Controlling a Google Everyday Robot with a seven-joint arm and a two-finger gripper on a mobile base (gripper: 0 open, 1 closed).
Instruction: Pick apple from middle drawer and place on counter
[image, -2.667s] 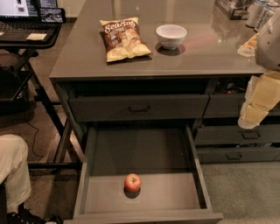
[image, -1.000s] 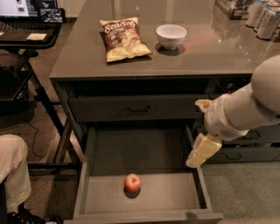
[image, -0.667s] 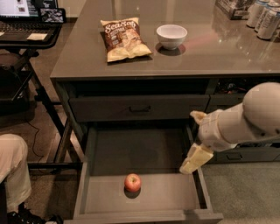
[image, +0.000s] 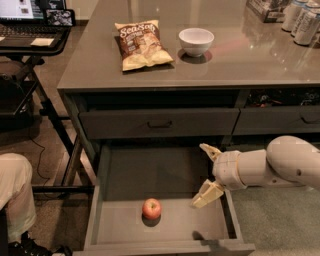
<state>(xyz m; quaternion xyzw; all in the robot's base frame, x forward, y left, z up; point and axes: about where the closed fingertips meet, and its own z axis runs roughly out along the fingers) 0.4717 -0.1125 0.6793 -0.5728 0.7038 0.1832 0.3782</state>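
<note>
The apple (image: 151, 208) sits alone on the floor of the middle drawer (image: 93, 210), which is pulled fully out; it lies slightly left of centre and towards the front wall, touching neither side. My gripper (image: 208, 172) hovers at the drawer's right side, over the inner edge of the right wall, well apart from the apple and a little further back. Its 2 fingers (image: 208, 194) are spread wide with nothing between them, 1 above the other as I see it, so the claw is released and ready. The step in hand, as I judge it, is the reach. I would bring the wrist left and forward until the apple is centred between the fingers, then lower it, keeping clear of the right wall and the front lip. The apple is round and could roll if 1 finger nudges it first, so I want both to close on its widest part together. Overhead, the upper drawer front (image: 159, 123) juts less than the open drawer, so a lift straight up looks free. The counter (image: 250, 67) has bare room right of the chip bag (image: 142, 44) and white bowl (image: 196, 41) for setting it down.
</note>
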